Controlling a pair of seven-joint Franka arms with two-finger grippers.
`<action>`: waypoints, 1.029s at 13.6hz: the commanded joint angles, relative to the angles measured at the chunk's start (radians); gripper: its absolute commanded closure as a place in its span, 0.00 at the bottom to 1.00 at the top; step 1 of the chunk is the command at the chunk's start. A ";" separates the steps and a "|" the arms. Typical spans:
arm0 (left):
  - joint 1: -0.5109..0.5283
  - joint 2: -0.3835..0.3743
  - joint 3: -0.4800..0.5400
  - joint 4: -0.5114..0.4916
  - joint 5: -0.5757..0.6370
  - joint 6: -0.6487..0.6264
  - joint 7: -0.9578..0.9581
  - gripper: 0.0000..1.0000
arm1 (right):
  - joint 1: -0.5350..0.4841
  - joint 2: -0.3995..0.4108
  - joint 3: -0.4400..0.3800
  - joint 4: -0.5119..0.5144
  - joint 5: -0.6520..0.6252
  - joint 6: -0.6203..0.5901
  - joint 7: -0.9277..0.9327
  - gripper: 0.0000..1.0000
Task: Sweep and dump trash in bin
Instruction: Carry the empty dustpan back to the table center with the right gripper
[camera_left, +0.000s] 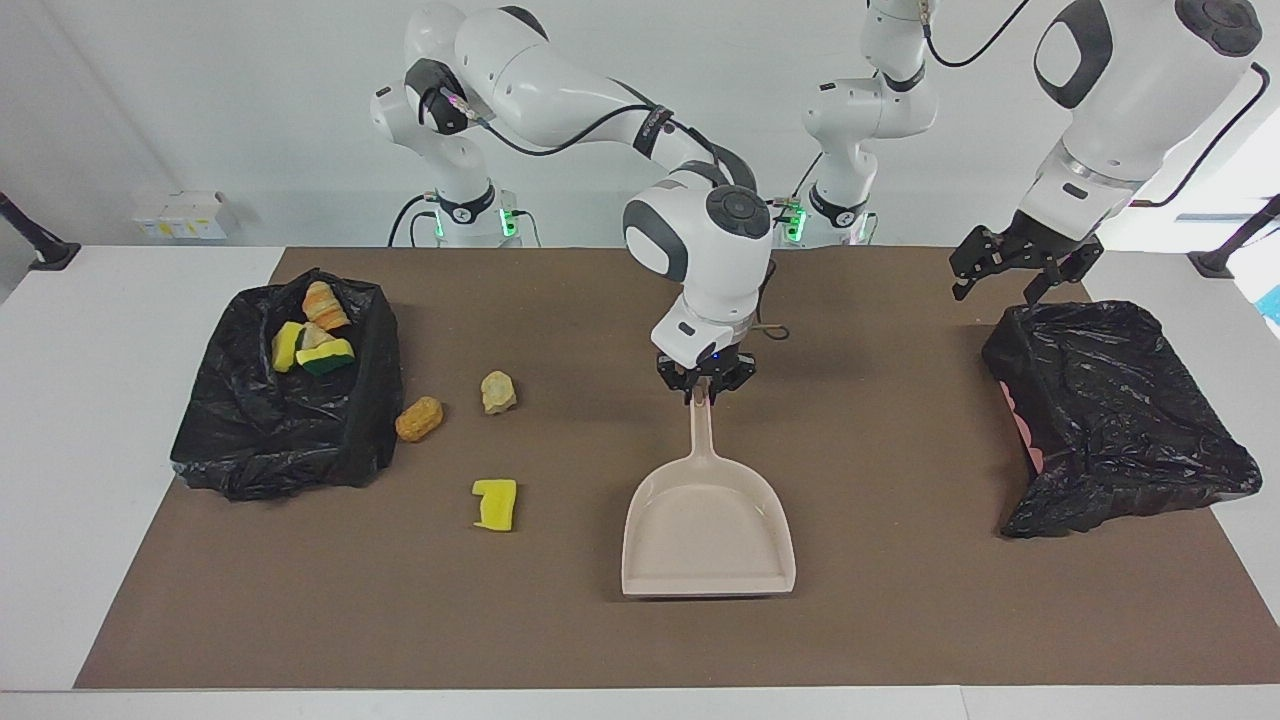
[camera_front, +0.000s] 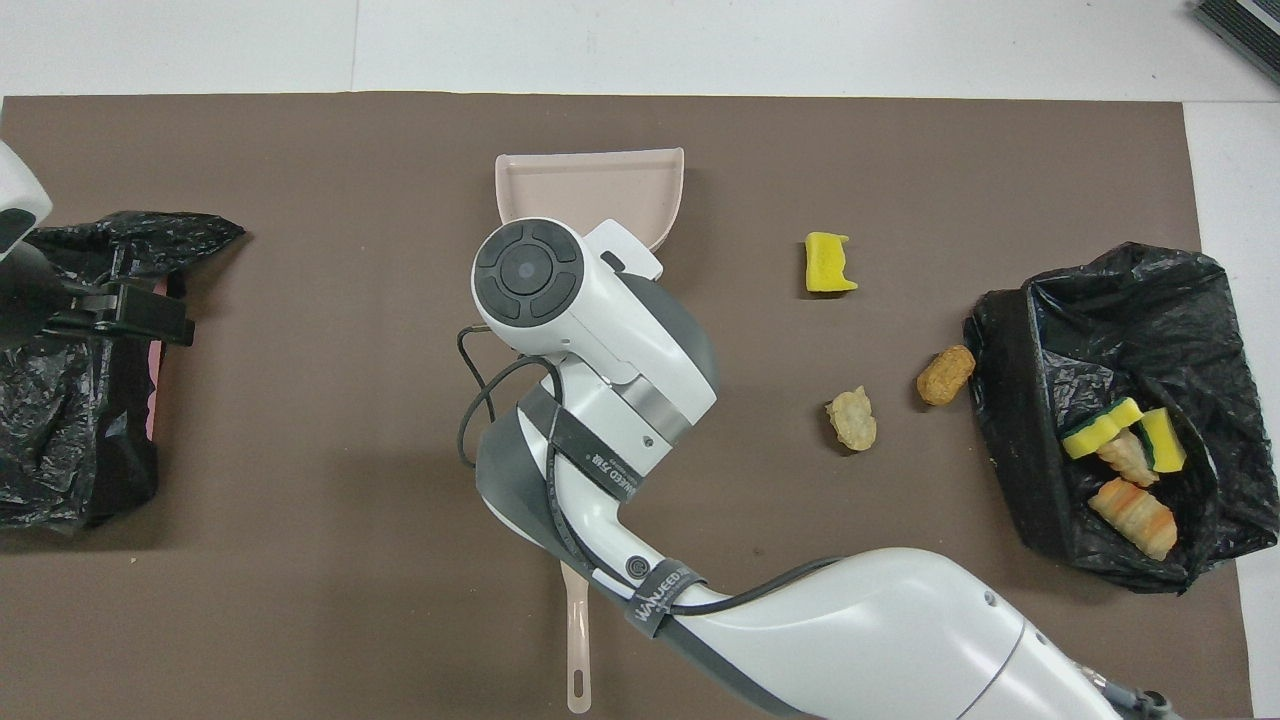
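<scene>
Dustpan (camera_left: 708, 520): handle clamped in my right gripper (camera_left: 706, 392), mouth just above the mat, ready for sweepings; left gripper (camera_left: 1010, 268) open, waiting.

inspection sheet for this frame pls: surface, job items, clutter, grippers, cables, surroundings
Surface: brown mat on a white table.
Job's things: three trash pieces loose on the mat: yellow sponge chunk, orange lump, pale lump. Four more lie in the black-lined bin at the right arm's end. Dustpan at mid-table. Brush mostly hidden under the right arm.
Clutter: nothing seen.
Grippers: right gripper shut on the dustpan's handle; left gripper open, waiting over the second black-lined bin.
Cables: black cable looped at the right wrist.
Surroundings: white wall, small white box on the table edge.
</scene>
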 joint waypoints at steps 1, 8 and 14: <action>0.010 0.007 -0.007 0.022 0.016 -0.021 0.005 0.00 | 0.016 0.052 0.000 0.031 0.015 0.028 0.022 1.00; 0.010 0.007 -0.007 0.022 0.016 -0.021 0.005 0.00 | 0.029 0.063 0.003 0.022 0.065 0.054 0.045 0.92; 0.010 0.007 -0.007 0.022 0.016 -0.021 0.005 0.00 | 0.016 0.052 0.003 0.010 0.056 0.052 0.037 0.44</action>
